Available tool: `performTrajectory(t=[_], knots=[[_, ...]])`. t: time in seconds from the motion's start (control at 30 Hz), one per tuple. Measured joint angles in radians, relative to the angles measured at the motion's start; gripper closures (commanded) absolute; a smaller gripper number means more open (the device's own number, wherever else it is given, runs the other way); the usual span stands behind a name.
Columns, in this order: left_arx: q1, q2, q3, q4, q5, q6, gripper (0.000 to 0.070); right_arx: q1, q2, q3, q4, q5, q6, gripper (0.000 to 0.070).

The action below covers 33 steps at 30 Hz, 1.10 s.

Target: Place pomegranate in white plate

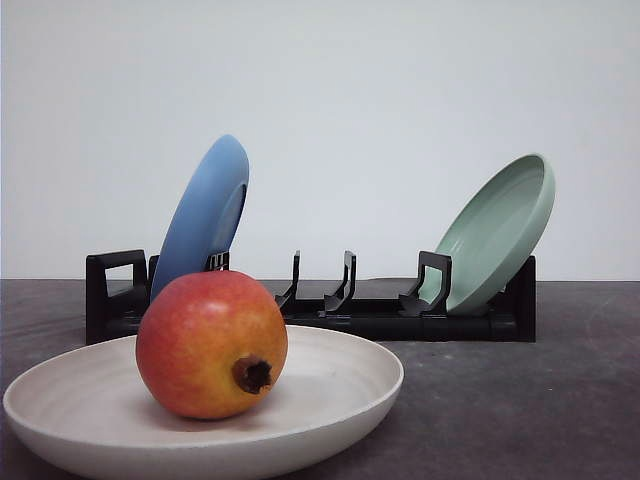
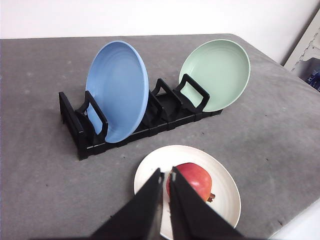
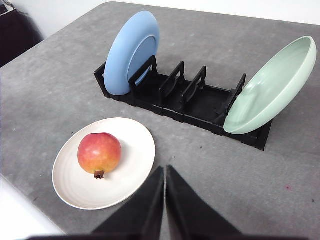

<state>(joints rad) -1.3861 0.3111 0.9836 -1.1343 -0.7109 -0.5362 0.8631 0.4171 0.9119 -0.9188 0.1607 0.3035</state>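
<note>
- Your pomegranate [image 1: 210,343] sits inside the white plate [image 1: 340,400], near you on the surface [image 1: 520,410].
- Behind, the black rack [image 1: 380,318] holds a blue plate [image 1: 203,215] left, a green plate [image 1: 497,232] right.
- Your left hand [image 2: 166,178] and right hand [image 3: 165,172] are both closed, holding nothing.

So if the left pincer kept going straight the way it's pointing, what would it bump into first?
Probably something beyond the pomegranate. The left pincer is shut and points mostly forward, over the white plate, and the fruit sits well below its tips. Depth is hard to judge, so it might touch the black rack or pass over it.

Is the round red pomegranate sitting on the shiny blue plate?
No, the round red pomegranate sits on the shallow white plate lying flat on the table.
</note>
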Motion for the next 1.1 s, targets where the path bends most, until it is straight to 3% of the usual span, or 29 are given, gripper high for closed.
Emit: performTrajectory(t=[0.23,0.33,0.43,0.63,0.77,0.87,0.97,1.1], knots=[[-0.008,-0.008,0.000,-0.002,0.000,0.000,0.0700,0.000,0.000,0.000,0.000,0.000,0.000,0.0700],[0.048,-0.019,-0.011,0.007,0.001,0.000,0.0700,0.000,0.000,0.000,0.000,0.000,0.000,0.0700],[0.183,-0.022,-0.065,0.039,0.001,0.000,0.0700,0.000,0.000,0.000,0.000,0.000,0.000,0.0700],[0.545,-0.085,-0.263,0.119,-0.008,0.027,0.0700,0.000,0.000,0.000,0.000,0.000,0.000,0.0700],[0.768,-0.125,-0.387,0.369,-0.126,0.072,0.0700,0.000,0.000,0.000,-0.001,0.000,0.000,0.0700],[0.918,-0.157,-0.467,0.550,-0.144,0.148,0.0700,0.000,0.000,0.000,-0.001,0.000,0.000,0.0700],[1.051,-0.195,-0.565,0.665,-0.065,0.237,0.0700,0.000,0.000,0.000,-0.001,0.000,0.000,0.0700],[1.198,-0.254,-0.705,0.765,0.137,0.332,0.0700,0.000,0.000,0.000,-0.001,0.000,0.000,0.0700]])
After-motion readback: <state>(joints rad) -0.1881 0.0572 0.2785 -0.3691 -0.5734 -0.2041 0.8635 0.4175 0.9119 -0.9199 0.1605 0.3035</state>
